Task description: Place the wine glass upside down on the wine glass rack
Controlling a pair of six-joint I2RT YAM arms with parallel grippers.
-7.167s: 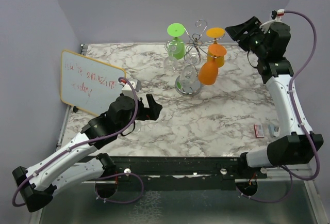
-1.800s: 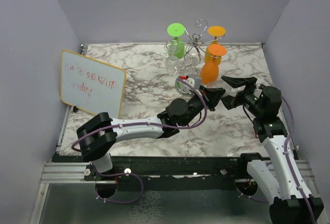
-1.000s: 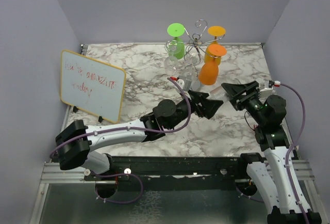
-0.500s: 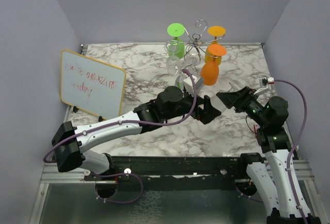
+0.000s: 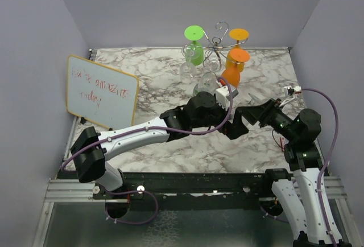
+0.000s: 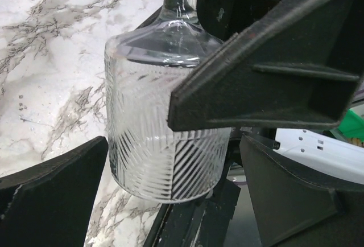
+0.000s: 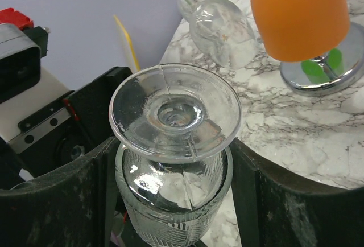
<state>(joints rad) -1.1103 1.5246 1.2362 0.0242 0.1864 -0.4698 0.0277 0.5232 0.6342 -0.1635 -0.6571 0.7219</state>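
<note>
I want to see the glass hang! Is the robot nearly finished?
Partway. Done: coloured glasses already hang on the rack. In hand: the clear glass is lifted, foot up, between the left claw and the right claw, whose fingers hug its bowl. Left: carry it to the rack and hang it.

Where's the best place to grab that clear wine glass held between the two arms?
Probably by the ribbed bowl of the wine glass, pinched across its width from the sides. It is foot-up, so stem and foot stay free for the rack.
</note>
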